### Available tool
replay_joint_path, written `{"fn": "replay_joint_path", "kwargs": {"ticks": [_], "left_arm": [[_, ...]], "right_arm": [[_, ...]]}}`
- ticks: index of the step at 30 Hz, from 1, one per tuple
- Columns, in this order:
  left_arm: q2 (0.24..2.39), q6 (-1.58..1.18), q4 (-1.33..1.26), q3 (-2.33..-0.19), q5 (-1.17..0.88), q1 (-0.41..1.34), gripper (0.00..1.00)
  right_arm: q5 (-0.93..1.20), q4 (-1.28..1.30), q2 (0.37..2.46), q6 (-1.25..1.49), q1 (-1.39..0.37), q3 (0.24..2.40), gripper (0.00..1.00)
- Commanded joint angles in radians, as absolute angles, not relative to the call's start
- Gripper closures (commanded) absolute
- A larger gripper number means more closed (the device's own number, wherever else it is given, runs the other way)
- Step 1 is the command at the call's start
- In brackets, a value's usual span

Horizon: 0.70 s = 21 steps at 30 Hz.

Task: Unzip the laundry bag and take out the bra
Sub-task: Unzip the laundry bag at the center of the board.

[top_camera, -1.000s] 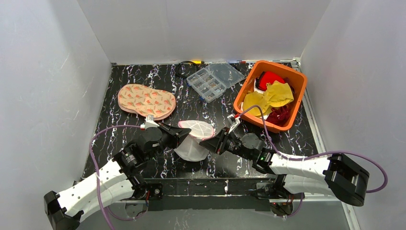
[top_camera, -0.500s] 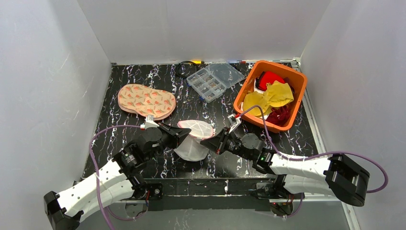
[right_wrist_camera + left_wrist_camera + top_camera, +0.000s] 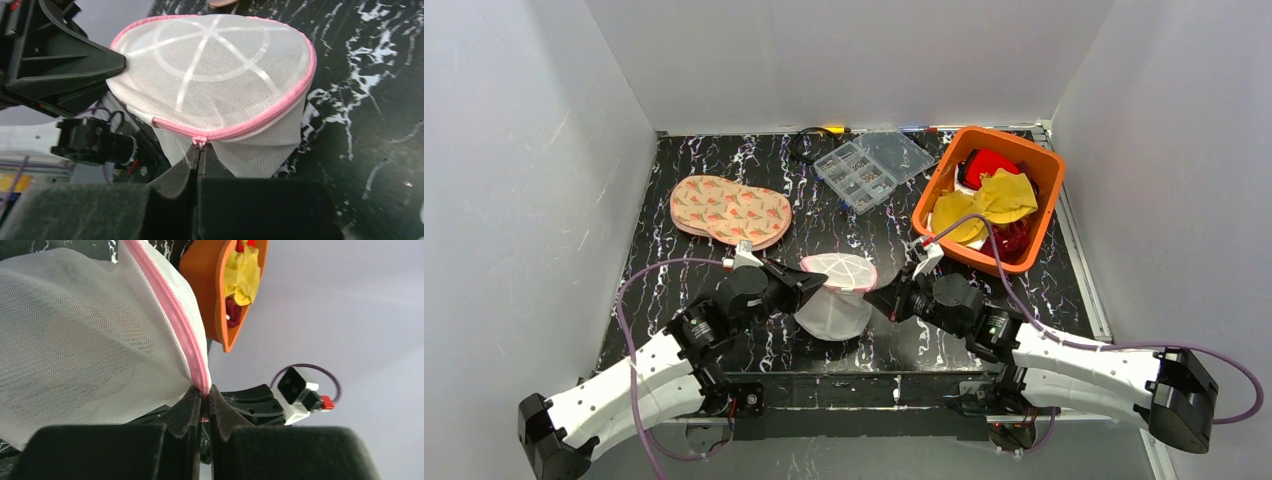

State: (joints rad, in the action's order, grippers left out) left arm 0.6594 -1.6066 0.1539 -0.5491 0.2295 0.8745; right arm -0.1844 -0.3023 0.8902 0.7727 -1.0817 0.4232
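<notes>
The small round white mesh laundry bag (image 3: 834, 300) with the pink zip rim sits in the near middle of the black, white-veined tabletop (image 3: 824, 212). Its flat spoked face is turned up and its dome sags beneath, and it is caught between the two arms. I cannot tell whether its underside rests on the tabletop.

The left gripper (image 3: 202, 401) comes in at the bag's 9 o'clock, fingers pinched together on the pink rim. The right gripper (image 3: 198, 151) comes in at 3 o'clock, squeezed tight on the little pink zip pull (image 3: 200, 141). Along the stretch of rim that shows, the zip looks closed. I cannot make out what is inside the mesh.

Around it:
- At 10 o'clock, apart from the bag, lies a flat peach-coloured pad (image 3: 729, 210) with a red print.
- At 12 o'clock, towards the back wall, is a clear plastic compartment box (image 3: 872, 165) of small parts, lid open, with a dark cable (image 3: 804, 147) coiled just beside it.
- At 2 o'clock stands an orange plastic tub (image 3: 931, 196) holding yellow and red cloths.

The right wrist's white camera block (image 3: 924, 255) sits near the tub's nearest corner. The purple cable (image 3: 984, 232) from it arches across that corner of the tub.
</notes>
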Motion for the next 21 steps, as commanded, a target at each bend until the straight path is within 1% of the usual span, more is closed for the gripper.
{"fn": "replay_joint_path", "kwargs": {"ticks": [1,4,7,11,15,21], "left_arm": [[0.709,-1.48,0.115,-0.575,0.175,0.874,1.0],[0.8,-1.37,0.087,-0.612,0.046,0.836,1.0],[0.928,-1.275,-0.024,-0.64,-0.189,0.758,1.0],[1.135,-1.147,-0.148,-0.715,-0.512,0.655,1.0],[1.239,-1.071,-0.212,-0.801,-0.65,0.627,1.0],[1.311,-0.962,-0.2,-0.989,-0.814,0.612,1.0]], "right_arm": [[-0.264,-0.072,0.832,0.63,-1.083,0.49,0.99],[-0.252,0.036,0.791,0.529,-1.083,0.528,0.99],[-0.255,0.162,0.766,0.461,-1.083,0.579,0.99],[-0.232,0.265,0.735,0.41,-1.083,0.622,0.99],[-0.198,0.336,0.729,0.392,-1.083,0.653,0.99],[-0.146,0.324,0.739,0.399,-1.083,0.665,0.99]]}}
